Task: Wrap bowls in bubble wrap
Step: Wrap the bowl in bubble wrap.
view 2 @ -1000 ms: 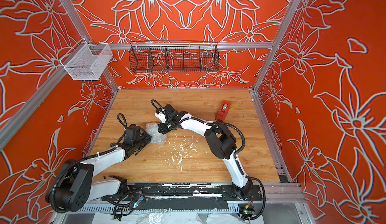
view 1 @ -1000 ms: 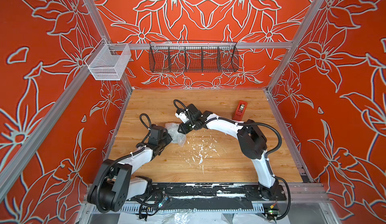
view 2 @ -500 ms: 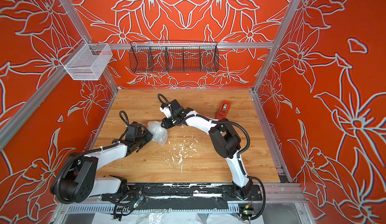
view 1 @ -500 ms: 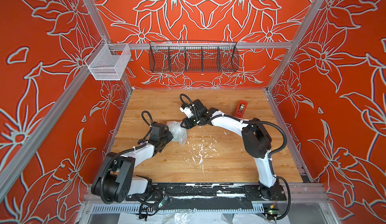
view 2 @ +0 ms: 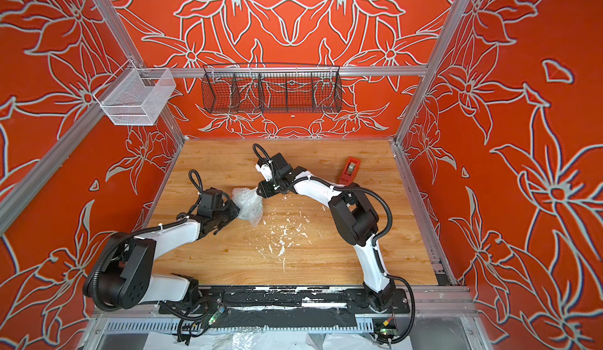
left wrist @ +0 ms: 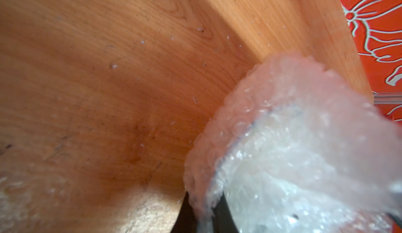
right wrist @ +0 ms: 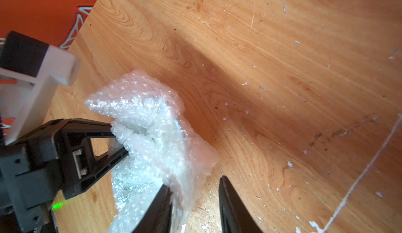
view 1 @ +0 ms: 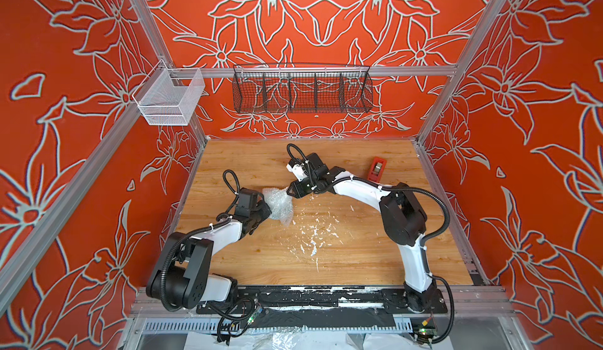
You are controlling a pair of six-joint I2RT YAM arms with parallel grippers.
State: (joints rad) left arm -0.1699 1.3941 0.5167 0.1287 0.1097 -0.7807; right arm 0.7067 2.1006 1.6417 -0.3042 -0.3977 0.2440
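Note:
A crumpled bundle of bubble wrap (view 1: 279,203) (view 2: 249,203) lies left of the table's middle. The bowl is hidden inside it; only a curved rim line (left wrist: 258,123) and a greenish tint (right wrist: 128,184) show through. My left gripper (view 1: 266,209) (view 2: 236,211) (left wrist: 204,201) is shut on a fold of the bubble wrap (left wrist: 293,145), also visible in the right wrist view (right wrist: 119,138). My right gripper (view 1: 288,192) (view 2: 259,192) (right wrist: 194,184) stands open at the bundle's far right side. A loose flap of wrap (right wrist: 152,134) rests against one finger, and the other finger is clear of it.
A red tape dispenser (view 1: 377,168) (view 2: 349,169) stands at the back right of the wooden table (view 1: 359,250). White scraps (view 1: 313,234) are scattered mid-table. A black wire basket (view 1: 301,90) and a white mesh basket (view 1: 169,100) hang on the walls.
My right gripper has opened wider and shifted back and to the right at the bundle's edge. The left gripper has stayed shut on the wrap and nudged slightly farther in.

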